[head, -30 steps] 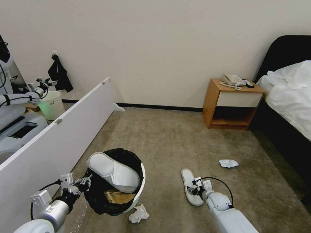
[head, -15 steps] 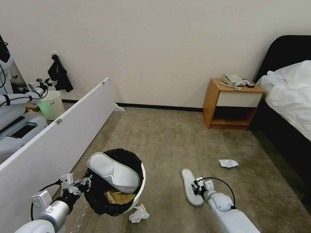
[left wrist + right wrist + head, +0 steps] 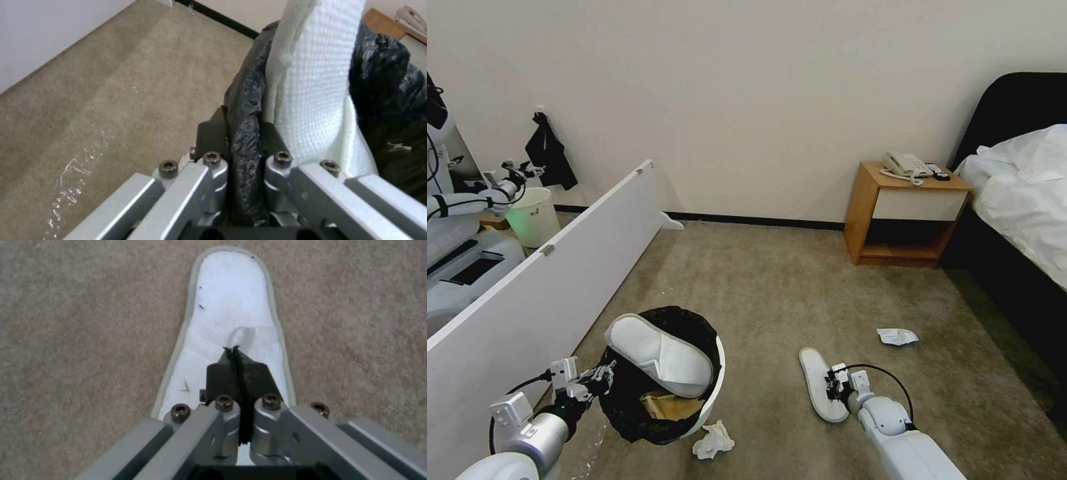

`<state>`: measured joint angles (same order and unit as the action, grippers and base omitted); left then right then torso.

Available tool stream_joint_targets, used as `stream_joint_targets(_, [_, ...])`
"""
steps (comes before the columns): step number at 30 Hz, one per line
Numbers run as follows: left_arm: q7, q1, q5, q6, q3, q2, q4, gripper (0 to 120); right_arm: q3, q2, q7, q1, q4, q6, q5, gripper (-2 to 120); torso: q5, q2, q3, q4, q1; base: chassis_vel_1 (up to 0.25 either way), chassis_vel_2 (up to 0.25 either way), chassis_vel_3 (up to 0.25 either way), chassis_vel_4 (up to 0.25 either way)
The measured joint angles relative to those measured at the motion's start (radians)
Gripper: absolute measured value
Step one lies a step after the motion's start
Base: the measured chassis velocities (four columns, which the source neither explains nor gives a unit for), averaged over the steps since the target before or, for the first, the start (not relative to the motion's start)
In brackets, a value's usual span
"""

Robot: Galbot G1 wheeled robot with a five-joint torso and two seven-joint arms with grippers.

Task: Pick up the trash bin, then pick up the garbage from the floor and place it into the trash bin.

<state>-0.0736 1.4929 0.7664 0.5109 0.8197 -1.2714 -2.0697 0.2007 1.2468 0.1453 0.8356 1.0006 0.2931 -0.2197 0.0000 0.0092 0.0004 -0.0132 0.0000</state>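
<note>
White plastic, black-lined, the round trash bin point(image 3: 710, 393) at lower left hangs from our left end effector point(image 3: 602, 378), clenched on its rim; one slipper point(image 3: 660, 355) lies inside. Our right end effector point(image 3: 235, 353) is shut above the second flat white slipper point(image 3: 820, 383) on the grey-brown carpet floor point(image 3: 774, 293); crumpled white tissues point(image 3: 714, 440) remain.

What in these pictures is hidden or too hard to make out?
- Head view: the trash bin's lower contents, covered by the slipper and tan paper.
- Head view: the floor slipper's right edge at mid-length, behind the right gripper.
- Left wrist view: the bin rim pinched by the left gripper, wrapped in black bag.
- Head view: print on the crumpled packet, too small.
</note>
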Motion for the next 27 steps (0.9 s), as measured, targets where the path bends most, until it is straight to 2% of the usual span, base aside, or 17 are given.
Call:
stream_joint_targets(6, [0.000,-0.002,0.001,0.000,0.000,0.000,0.000,4,0.000,0.003,0.001,0.000,-0.004,-0.001,0.000,0,0.0000,0.000,0.000,0.0000,0.000,0.000,0.000,0.000,0.000])
stream_joint_targets(7, [0.000,-0.003,0.001,0.000,0.000,0.000,0.001,4,0.000,0.004,0.000,0.001,-0.006,-0.002,0.000,5,0.0000,0.000,0.000,0.0000,0.000,0.000,0.000,0.000,0.000])
stream_joint_targets(8, [0.000,-0.003,0.001,0.000,0.000,0.000,0.001,4,0.000,0.004,0.000,0.001,-0.006,-0.002,0.000,5,0.0000,0.000,0.000,0.0000,0.000,0.000,0.000,0.000,0.000])
stream_joint_targets(9, [0.000,-0.003,0.001,0.000,0.000,0.000,0.001,4,0.000,0.005,-0.001,0.001,-0.008,-0.003,0.000,11,-0.0001,0.000,0.000,-0.0001,0.000,0.000,0.000,0.000,0.000])
stream_joint_targets(10, [0.000,-0.003,0.001,0.000,0.000,0.000,0.001,4,0.000,0.005,-0.001,0.001,-0.008,-0.003,0.000,11,-0.0001,0.000,0.000,-0.0001,0.000,0.000,0.000,0.000,0.000])
stream_joint_targets(12, [-0.001,-0.003,0.001,-0.001,0.000,-0.001,0.002,4,0.000,0.009,-0.005,0.000,-0.015,-0.006,0.002,23,0.0000,0.000,0.000,0.0000,0.000,0.000,0.000,0.000,0.000])
stream_joint_targets(13, [-0.001,-0.003,0.001,-0.001,0.000,-0.001,0.002,4,0.000,0.009,-0.005,0.000,-0.015,-0.006,0.002,23,0.0000,0.000,0.000,0.0000,0.000,0.000,0.000,0.000,0.000])
stream_joint_targets(15, [-0.002,-0.002,0.001,-0.001,0.000,-0.001,0.002,4,0.000,0.012,-0.006,-0.002,-0.022,-0.009,0.005,33,0.0000,0.000,0.000,-0.0001,0.000,0.000,0.000,0.000,0.000])
stream_joint_targets(16, [-0.002,-0.002,0.001,-0.001,0.000,-0.001,0.002,4,0.000,0.012,-0.006,-0.002,-0.022,-0.009,0.005,33,0.0000,0.000,0.000,-0.0001,0.000,0.000,0.000,0.000,0.000])
stream_joint_targets(18, [-0.002,0.000,0.001,-0.002,0.000,-0.001,0.002,4,-0.002,0.017,-0.007,-0.008,-0.029,-0.012,0.009,45,-0.0001,0.000,0.000,0.0000,0.000,0.000,0.000,0.000,0.000])
stream_joint_targets(20, [-0.002,0.000,0.000,-0.002,-0.001,-0.002,0.002,4,-0.002,0.020,-0.007,-0.010,-0.031,-0.013,0.010,48,0.0000,0.000,0.000,0.0000,0.000,0.000,0.000,0.000,0.000])
stream_joint_targets(23, [-0.002,0.001,-0.002,-0.002,-0.002,-0.003,0.000,4,-0.006,0.026,-0.008,-0.020,-0.040,-0.015,0.012,65,0.0000,0.000,0.000,0.0000,0.000,0.000,0.000,0.000,0.000])
stream_joint_targets(26, [-0.002,0.002,-0.003,-0.002,-0.003,-0.004,-0.001,4,-0.007,0.030,-0.008,-0.029,-0.052,-0.019,0.018,70,-0.0001,0.000,0.000,-0.0001,0.000,0.000,0.000,0.000,0.000])
stream_joint_targets(27, [-0.002,0.002,-0.004,-0.002,-0.003,-0.004,-0.001,4,-0.008,0.035,-0.007,-0.037,-0.067,-0.030,0.026,76,0.0000,0.000,0.000,-0.0001,0.000,0.000,0.000,0.000,0.000])
